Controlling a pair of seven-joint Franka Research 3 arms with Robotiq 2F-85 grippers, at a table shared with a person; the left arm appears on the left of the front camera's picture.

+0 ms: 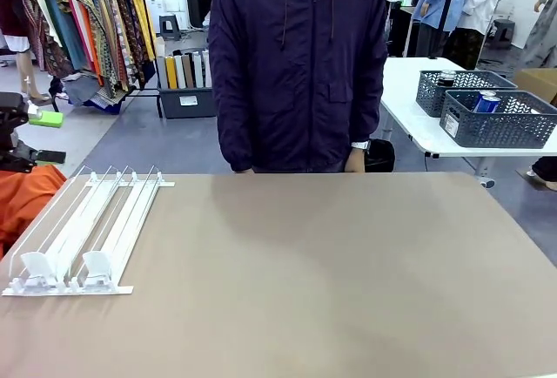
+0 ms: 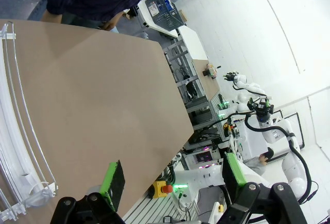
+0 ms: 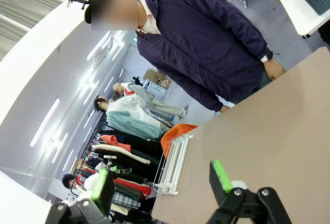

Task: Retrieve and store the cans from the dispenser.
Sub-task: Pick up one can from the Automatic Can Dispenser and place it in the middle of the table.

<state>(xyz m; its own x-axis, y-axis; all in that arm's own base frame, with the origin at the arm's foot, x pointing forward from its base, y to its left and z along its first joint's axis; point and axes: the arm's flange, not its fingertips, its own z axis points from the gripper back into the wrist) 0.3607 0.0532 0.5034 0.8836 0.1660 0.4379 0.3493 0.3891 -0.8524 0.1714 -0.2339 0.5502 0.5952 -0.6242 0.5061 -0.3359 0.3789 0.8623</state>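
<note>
The dispenser [image 1: 83, 234], a flat white rack of thin rails with stopper tabs at its near end, lies on the left of the brown table [image 1: 331, 265]; its lanes are bare. It also runs along the left edge of the left wrist view [image 2: 15, 131] and sits mid-frame in the right wrist view [image 3: 174, 162]. A blue-and-white can [image 1: 486, 102] and a dark can [image 1: 446, 78] stand in baskets on a far table. My left gripper [image 2: 173, 176] is open above the table with nothing between its fingers. My right gripper [image 3: 162, 181] is open too, held over the table's near side.
A person in a dark blue jacket [image 1: 296, 64] stands at the table's far edge, hands down by the sides. Two dark lattice baskets [image 1: 500, 125] sit on a white table at back right. An orange cloth [image 1: 26, 199] lies left of the rack.
</note>
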